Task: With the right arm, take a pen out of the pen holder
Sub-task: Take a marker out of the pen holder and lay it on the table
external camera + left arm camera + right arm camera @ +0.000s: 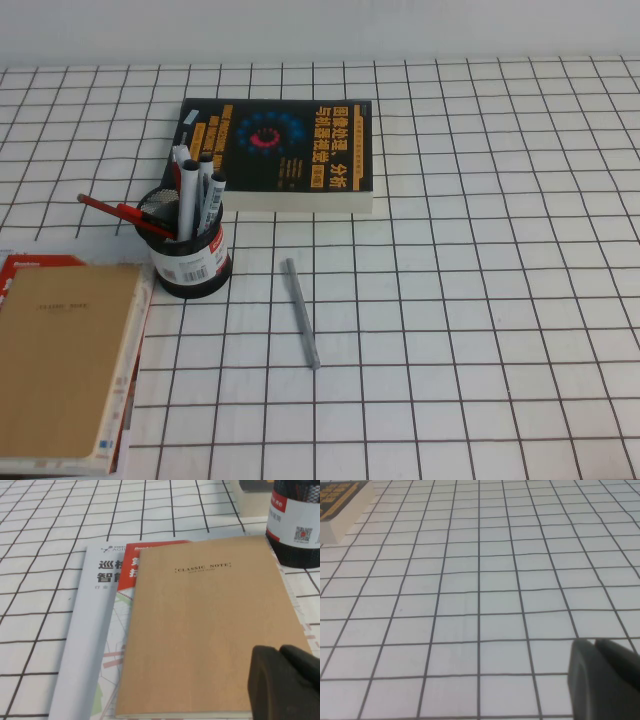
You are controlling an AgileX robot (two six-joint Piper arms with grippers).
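A black mesh pen holder [190, 252] with a white label stands at the left of the table, holding several pens: grey and white markers [196, 185] upright and a red pen [118, 212] leaning left. A grey pen [300, 312] lies flat on the checked cloth just right of the holder. Neither arm shows in the high view. My right gripper [596, 645] is shut and empty, hovering over bare grid cloth. Shut as well, my left gripper [277, 652] hangs over the tan notebook [210, 625], with the holder [295, 527] beyond it.
A dark book [280, 152] lies behind the holder; its corner [342, 505] shows in the right wrist view. The tan notebook [60, 360] rests on a stack of red and white booklets [102, 595] at the front left.
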